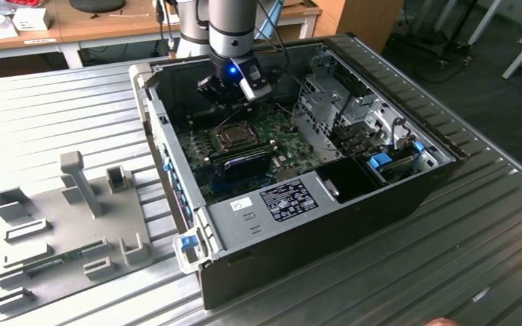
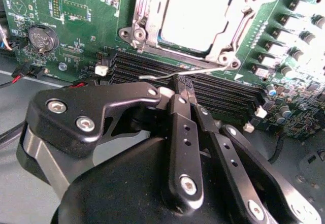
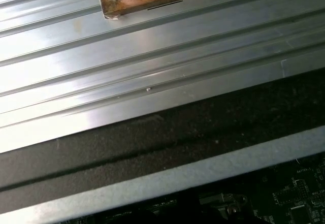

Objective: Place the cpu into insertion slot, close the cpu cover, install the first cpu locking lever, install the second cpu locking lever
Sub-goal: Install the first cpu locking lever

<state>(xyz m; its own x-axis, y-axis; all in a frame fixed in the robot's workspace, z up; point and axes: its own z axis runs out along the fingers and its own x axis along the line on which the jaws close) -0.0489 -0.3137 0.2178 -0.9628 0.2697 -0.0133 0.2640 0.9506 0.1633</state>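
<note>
In the second wrist view the cpu [image 2: 190,16] lies in the insertion slot [image 2: 133,35] on the green board, its bright white top showing through the window of the cpu cover [image 2: 231,28], which lies flat over it. A thin wire locking lever [image 2: 213,70] runs along the near side of the socket, above the black memory slots [image 2: 223,94]. My gripper [image 2: 182,84] is shut, its black fingertips [image 2: 176,89] touching the lever wire from the memory-slot side. In the exterior view the gripper [image 1: 228,95] hangs inside the open computer case, just behind the socket [image 1: 234,136].
The case walls [image 1: 315,204] and a drive cage [image 1: 352,115] close in around the board. A grey fixture plate [image 1: 71,224] with upright blocks lies on the ribbed metal table at the exterior view's left. A coin battery [image 2: 43,38] sits on the board. The case rim [image 3: 167,178] shows in the first wrist view.
</note>
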